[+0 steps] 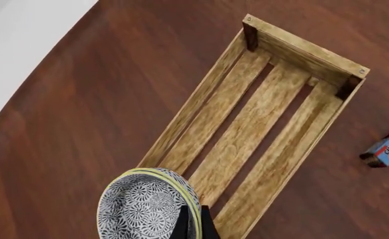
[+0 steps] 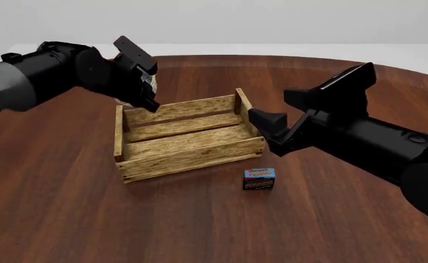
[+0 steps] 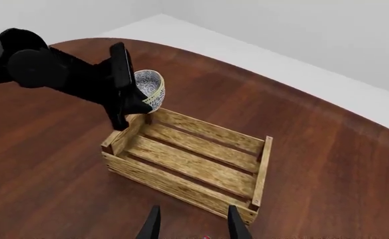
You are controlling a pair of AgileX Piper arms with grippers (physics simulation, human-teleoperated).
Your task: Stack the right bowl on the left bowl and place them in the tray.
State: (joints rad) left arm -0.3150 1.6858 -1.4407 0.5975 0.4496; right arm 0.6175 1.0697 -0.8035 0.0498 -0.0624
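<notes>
Left wrist view shows the left gripper (image 1: 193, 226) clamped on the rim of the stacked bowls (image 1: 148, 206): two dark fingertips (image 1: 181, 225) pinch the rim, one inside and one outside. The bowls carry a fine grey-and-white floral pattern inside, with a yellow-green edge, and a second rim shows just outside the first, so one bowl sits nested in the other. They hang above the near end of the tray (image 1: 261, 124), a light-brown slatted wooden crate with low walls and dark corner posts, which holds nothing. Beyond the crate's far corner lies a small blue-and-brown chocolate pudding box (image 1: 388, 149) on the dark wooden table (image 1: 81, 124).

In the front view the left gripper (image 2: 149, 97) is raised over the back-left corner of the tray (image 2: 188, 159), and only a sliver of the bowls (image 2: 150, 83) shows behind it. The right gripper (image 2: 268, 127) hovers just beside the tray's right end, holding nothing. The pudding box (image 2: 259, 178) stands on the table (image 2: 67, 208) just in front of the tray's front-right corner.

The right wrist view shows the right gripper (image 3: 193, 224) with its two fingers spread apart and empty, above the tabletop near the tray (image 3: 188, 169), and the bowls (image 3: 150, 89) tilted on their side in the left gripper (image 3: 131, 107) above the tray's far corner.
</notes>
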